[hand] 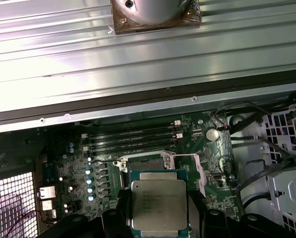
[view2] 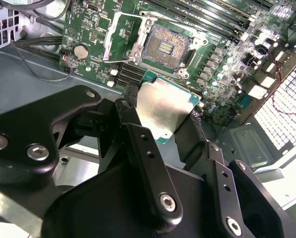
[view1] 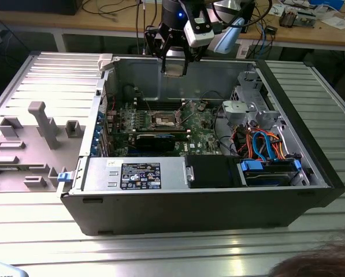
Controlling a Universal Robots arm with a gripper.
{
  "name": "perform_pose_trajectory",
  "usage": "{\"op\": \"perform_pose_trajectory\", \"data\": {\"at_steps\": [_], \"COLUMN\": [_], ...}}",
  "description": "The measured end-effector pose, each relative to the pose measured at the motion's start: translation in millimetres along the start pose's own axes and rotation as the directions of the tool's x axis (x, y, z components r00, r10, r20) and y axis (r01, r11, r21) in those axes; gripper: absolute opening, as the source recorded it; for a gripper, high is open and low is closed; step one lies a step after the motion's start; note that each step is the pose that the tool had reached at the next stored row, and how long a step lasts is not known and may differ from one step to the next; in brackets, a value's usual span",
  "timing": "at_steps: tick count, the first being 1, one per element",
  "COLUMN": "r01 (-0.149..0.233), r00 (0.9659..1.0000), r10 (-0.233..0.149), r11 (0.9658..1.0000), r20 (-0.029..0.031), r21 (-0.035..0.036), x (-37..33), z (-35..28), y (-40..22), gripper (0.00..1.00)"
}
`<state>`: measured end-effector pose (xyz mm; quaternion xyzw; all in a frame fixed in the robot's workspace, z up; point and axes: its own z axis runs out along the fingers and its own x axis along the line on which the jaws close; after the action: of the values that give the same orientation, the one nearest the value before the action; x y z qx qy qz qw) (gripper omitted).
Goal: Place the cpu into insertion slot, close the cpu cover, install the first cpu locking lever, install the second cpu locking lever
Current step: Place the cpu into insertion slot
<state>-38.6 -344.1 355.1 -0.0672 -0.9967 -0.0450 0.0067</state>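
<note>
- A robotics lab or workshop: a bare, slatted metal table (view1: 160,254) serves as the work surface.
- A robot arm's gripper (view1: 175,62) grips a cpu (view1: 175,68) above an opened computer case (view1: 207,208), its green motherboard (view1: 204,135) exposed.
- A grey fixture plate (view1: 28,144) lies beside the case.
- Behind, wooden benches (view1: 311,36) carry cables (view1: 111,8) and loose parts.

The cpu (hand: 159,206) is matt silvery metal — the table (view1: 160,254) ribbed, shiny metal.

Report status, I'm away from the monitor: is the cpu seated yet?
Gripper shut on cpu, held clear above insertion slot. Slot bare, cpu not seated. Nothing seen between them.
</note>
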Motion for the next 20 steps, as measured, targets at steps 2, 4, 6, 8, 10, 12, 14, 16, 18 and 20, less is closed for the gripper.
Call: {"op": "perform_pose_trajectory", "data": {"at_steps": [2,4,6,8,10,12,14,16,18,20], "r01": [-0.002,-0.003,-0.004,-0.005,-0.006,-0.007,-0.008,-0.008,-0.009,-0.010], "r00": [1.0000,1.0000,1.0000,1.0000,1.0000,1.0000,1.0000,1.0000,1.0000,0.9999], "r10": [0.002,0.003,0.004,0.005,0.006,0.007,0.008,0.008,0.009,0.010], "r11": [1.0000,1.0000,1.0000,1.0000,1.0000,1.0000,1.0000,1.0000,1.0000,0.9999], "r20": [0.0002,0.0002,0.0004,0.0005,0.0006,0.0006,0.0007,0.0008,0.0009,0.0009], "r21": [-0.0001,-0.0001,-0.0001,-0.0003,-0.0002,-0.0002,-0.0002,-0.0003,-0.0003,-0.0003], "x": [0.0,0.0,0.2,0.4,0.5,0.7,0.8,1.0,1.5,1.7], "z": [0.1,0.1,0.1,0.2,0.2,0.2,0.2,0.2,0.2,0.2], "y": [0.0,0.0,0.0,-0.1,-0.1,-0.1,-0.1,-0.1,-0.2,-0.2], "gripper": [0.54,0.54,0.54,0.54,0.54,0.54,0.54,0.54,0.54,0.54]}}
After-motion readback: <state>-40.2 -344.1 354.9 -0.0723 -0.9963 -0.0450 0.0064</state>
